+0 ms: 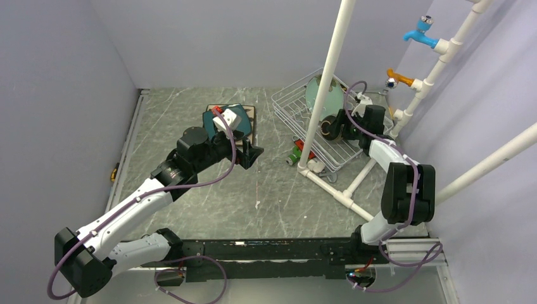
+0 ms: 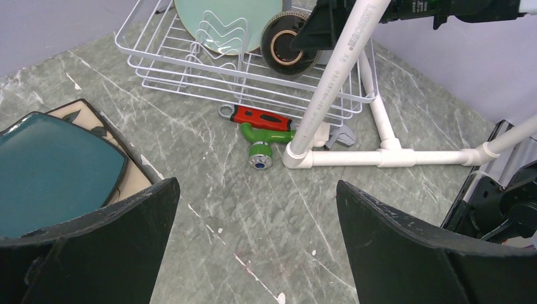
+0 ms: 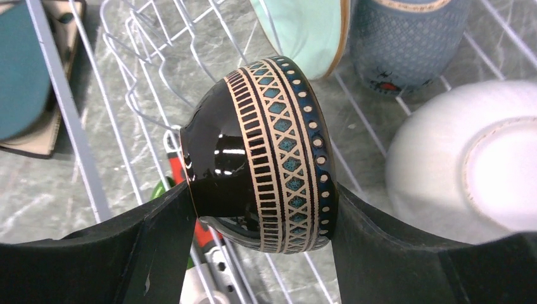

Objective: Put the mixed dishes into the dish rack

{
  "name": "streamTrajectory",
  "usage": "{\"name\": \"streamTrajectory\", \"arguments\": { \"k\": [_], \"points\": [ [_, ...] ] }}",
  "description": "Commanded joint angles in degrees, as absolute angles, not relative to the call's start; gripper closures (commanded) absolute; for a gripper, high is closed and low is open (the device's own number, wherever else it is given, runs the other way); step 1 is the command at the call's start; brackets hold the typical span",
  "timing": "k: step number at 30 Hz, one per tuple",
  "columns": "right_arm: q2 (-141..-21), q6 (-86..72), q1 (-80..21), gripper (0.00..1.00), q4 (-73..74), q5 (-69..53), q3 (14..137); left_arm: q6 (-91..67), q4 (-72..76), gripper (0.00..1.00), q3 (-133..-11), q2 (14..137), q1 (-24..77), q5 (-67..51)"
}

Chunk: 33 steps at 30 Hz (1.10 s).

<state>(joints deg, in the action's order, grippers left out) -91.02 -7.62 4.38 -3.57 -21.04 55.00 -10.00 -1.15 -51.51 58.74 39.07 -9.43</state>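
Print on the white pipe (image 2: 342,63) is too blurry to read. Grey-green stone counter (image 2: 209,183), pale walls (image 1: 221,38). Right claw (image 3: 263,209) grips the brown bowl (image 3: 278,126) in the dish rack (image 1: 285,104), far right corner. Left claw (image 2: 256,209) gapes open.

Robot lab cell: plain walls (image 1: 253,38), mock pipe-frame taps (image 1: 421,31).

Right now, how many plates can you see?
3. A mint-green round plate stands on edge in the dish rack; a teal square plate lies on a cream square plate on the table. More could be hidden from view.
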Motion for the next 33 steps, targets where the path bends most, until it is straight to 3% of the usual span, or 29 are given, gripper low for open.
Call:
{"name": "streamTrajectory", "arguments": {
  "k": [1, 9, 19, 33],
  "points": [
    [-85.8, -18.5, 5.6, 0.89, -9.8, -26.1, 54.6, -10.5, 1.1, 0.01, -53.3, 57.8, 38.9, -10.6],
    [-84.0, -27.3, 10.5, 0.89, -10.2, -35.5, 49.2, -10.5, 1.0, 0.01, -53.4, 57.2, 38.9, -10.6],
    [-87.2, -20.0, 13.0, 0.82, -0.3, -38.6, 52.1, -10.5, 1.0, 0.01, -53.1, 56.3, 38.9, -10.4],
    [-93.5, -5.7, 12.5, 0.83, 24.0, -37.1, 66.5, -10.6, 1.0, 0.01, -53.2, 56.6, 38.9, -10.7]
  ]
}}
